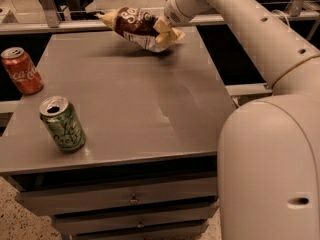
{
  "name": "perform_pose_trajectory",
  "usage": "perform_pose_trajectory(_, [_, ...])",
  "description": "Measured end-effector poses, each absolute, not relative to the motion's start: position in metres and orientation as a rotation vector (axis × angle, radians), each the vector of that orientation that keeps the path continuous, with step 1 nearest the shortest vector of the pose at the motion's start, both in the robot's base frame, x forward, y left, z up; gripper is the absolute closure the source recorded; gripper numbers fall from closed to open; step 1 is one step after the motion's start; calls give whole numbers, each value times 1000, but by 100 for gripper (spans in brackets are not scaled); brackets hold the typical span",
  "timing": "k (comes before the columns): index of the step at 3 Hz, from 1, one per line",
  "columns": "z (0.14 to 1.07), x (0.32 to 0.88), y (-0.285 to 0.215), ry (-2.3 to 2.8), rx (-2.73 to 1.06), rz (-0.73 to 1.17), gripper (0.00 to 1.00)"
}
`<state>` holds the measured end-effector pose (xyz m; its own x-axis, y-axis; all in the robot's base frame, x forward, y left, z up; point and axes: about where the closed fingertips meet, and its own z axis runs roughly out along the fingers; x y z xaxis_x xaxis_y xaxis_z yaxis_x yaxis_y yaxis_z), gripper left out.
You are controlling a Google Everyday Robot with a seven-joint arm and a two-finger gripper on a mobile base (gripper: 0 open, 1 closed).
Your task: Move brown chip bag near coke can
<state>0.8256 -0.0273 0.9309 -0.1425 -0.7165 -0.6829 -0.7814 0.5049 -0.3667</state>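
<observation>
The brown chip bag [136, 26] hangs in the air above the far edge of the tabletop [150, 99], clear of the surface, with a soft shadow lying on the grey top beneath it. It is tilted, its left end higher and pointing toward the far left. The middle is dark brown with white script lettering. Both ends are pale yellow and crinkled, and the right end is bunched up.

The tool [163, 26] is closed on that bunched right end and carries the bag. It sits at the tip of the cream-coloured arm [260, 29], which comes in from the upper right. The robot's rounded body [272, 169] fills the lower right corner.

The coke can [21, 70] stands upright at the left edge of the tabletop, well apart from the bag, red with white script and a silver top. Nearer the front left corner stands a green can [62, 124] with pale markings, opened at the top and upright.

The tabletop is a plain, matte grey slab with faint scuffs near its centre. It sits on a cabinet of shallow grey drawers [132, 199] with small knobs. Behind the far edge a pale metal rail [65, 28] runs across on an upright post, and beyond it a light floor shows with dark furniture on it. At the lower left the floor [10, 214] is speckled.
</observation>
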Motion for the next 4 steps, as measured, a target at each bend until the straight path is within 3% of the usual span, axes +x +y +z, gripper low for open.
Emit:
perform_pose_trajectory(2, [1012,797,-49,1751,-1161,-88,100])
perform_pose_trajectory(4, [1008,803,-28,1724,-1195,-61,100])
